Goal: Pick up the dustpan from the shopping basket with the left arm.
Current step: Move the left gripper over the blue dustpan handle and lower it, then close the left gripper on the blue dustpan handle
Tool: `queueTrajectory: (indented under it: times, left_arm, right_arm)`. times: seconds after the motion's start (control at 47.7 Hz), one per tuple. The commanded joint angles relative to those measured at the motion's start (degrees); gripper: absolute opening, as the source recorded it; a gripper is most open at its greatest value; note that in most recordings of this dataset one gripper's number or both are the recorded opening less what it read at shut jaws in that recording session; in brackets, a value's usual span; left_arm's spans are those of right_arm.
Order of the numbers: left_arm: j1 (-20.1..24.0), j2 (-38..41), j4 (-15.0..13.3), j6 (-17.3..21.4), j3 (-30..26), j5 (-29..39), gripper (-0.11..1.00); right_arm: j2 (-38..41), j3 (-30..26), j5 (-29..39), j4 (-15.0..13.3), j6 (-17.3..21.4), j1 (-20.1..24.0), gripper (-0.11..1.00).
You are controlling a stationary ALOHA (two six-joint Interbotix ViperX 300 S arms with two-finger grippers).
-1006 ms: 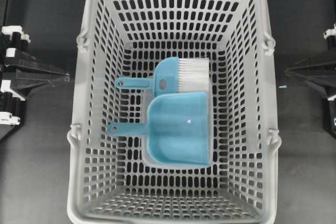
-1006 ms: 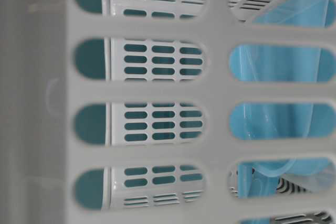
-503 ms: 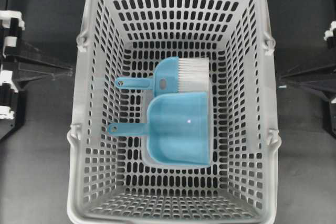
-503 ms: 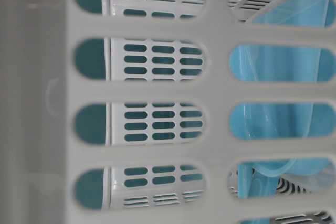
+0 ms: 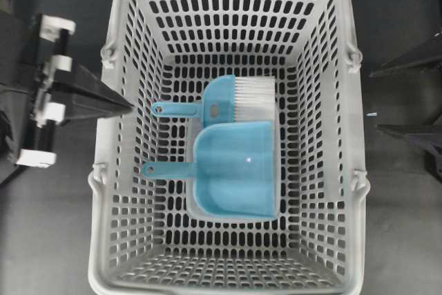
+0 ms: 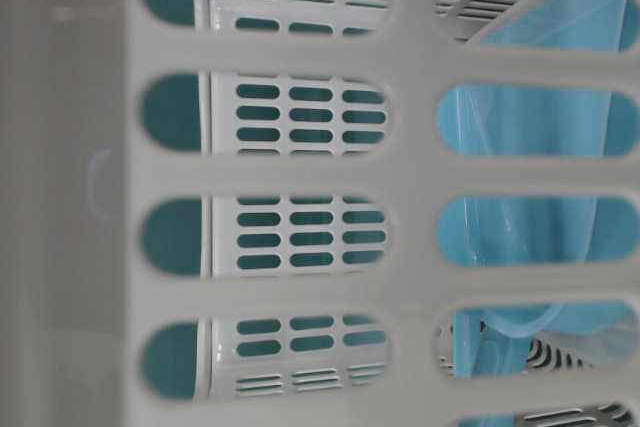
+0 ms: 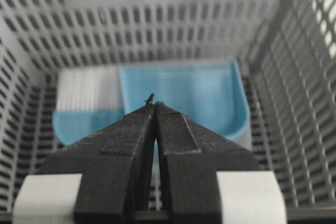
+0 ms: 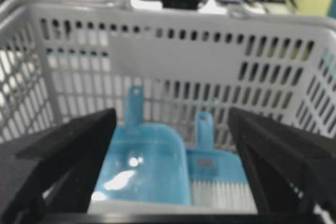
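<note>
The light blue dustpan lies flat in the middle of the grey shopping basket, its thin handle pointing left. My left gripper is shut and empty, with its tip over the basket's left wall, apart from the dustpan. In the left wrist view the shut gripper points at the dustpan lying beyond and below it. My right gripper stands open outside the basket's right wall. Between the fingers of that gripper the right wrist view shows the dustpan. Through the wall slots the dustpan shows as blue.
A blue hand brush with white bristles lies just behind the dustpan, handle also to the left. A clear container edge shows under the dustpan. The basket's tall perforated walls surround both. Dark table lies on either side.
My left gripper has moved right, from beside the basket to over its left wall. The right gripper's fingers have spread wide apart. Dustpan and brush have not moved.
</note>
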Motion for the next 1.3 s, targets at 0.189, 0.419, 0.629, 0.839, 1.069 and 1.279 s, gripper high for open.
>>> queueTrajectory:
  times: [0.189, 0.419, 0.629, 0.839, 1.069, 1.279]
  left_arm:
    - [-1.4, 10.0, 0.3, -5.6, -9.3, 13.2, 0.01]
    - [-1.8, 18.9, 0.2, -7.3, -16.1, 22.6, 0.60]
    - [-3.2, 28.7, 0.3, -6.9, -20.3, 29.6, 0.90]
    - [-4.3, 35.8, 0.2, -5.5, -20.6, 31.4, 0.89]
    - [-5.3, 40.1, 0.2, -5.1, -20.5, 31.1, 0.89]
    - [-5.3, 42.8, 0.3, -5.3, -19.4, 29.5, 0.87]
  right_arm:
    - [-0.5, -1.5, -3.6, 0.5, 0.2, 0.0, 0.79]
    - [-0.4, -1.1, -4.0, 1.1, 0.2, 0.1, 0.79]
    - [-0.4, -0.1, -4.0, 1.1, 0.3, 0.1, 0.79]
    - [-0.7, 1.2, -4.0, 1.2, 2.4, 0.3, 0.79]
    - [-1.1, 2.7, -4.1, 1.1, 4.6, 0.4, 0.78]
    - [-1.4, 3.5, -6.1, 1.1, 4.7, 0.3, 0.78]
